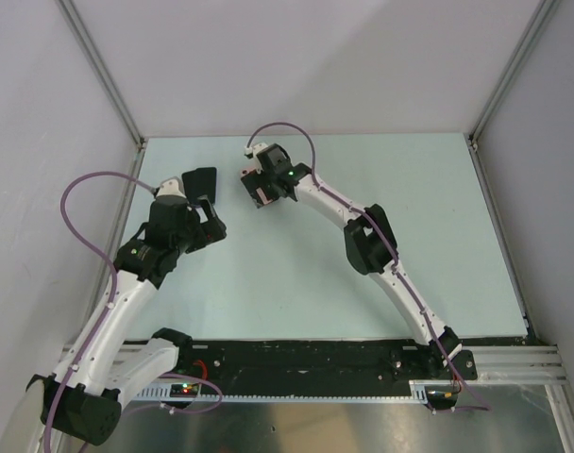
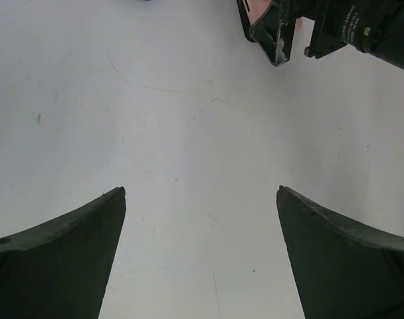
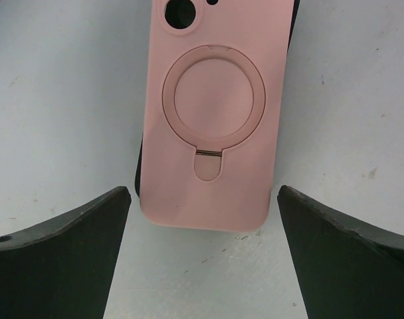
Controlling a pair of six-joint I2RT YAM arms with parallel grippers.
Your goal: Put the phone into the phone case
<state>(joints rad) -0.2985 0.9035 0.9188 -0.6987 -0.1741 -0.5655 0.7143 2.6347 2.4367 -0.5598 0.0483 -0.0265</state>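
Your right jaws hang wide open above the pink phone case [image 3: 212,126] and grip nothing. Their two dark fingers [image 3: 62,259] flank the case's near end without touching it. The case lies flat on the pale bench [image 3: 56,100], back upward, with its ring stand folded down and the camera hole at the far end. The phone [image 3: 139,174] shows only as a thin dark edge under the case, along its left side and at its far right corner, so you cannot tell how well it is seated. In the top view, both lie toward the back of the bench, left of centre, mostly hidden under the right wrist. Your left jaws are also spread wide and empty, over bare bench just left of the right jaws and apart from the case.
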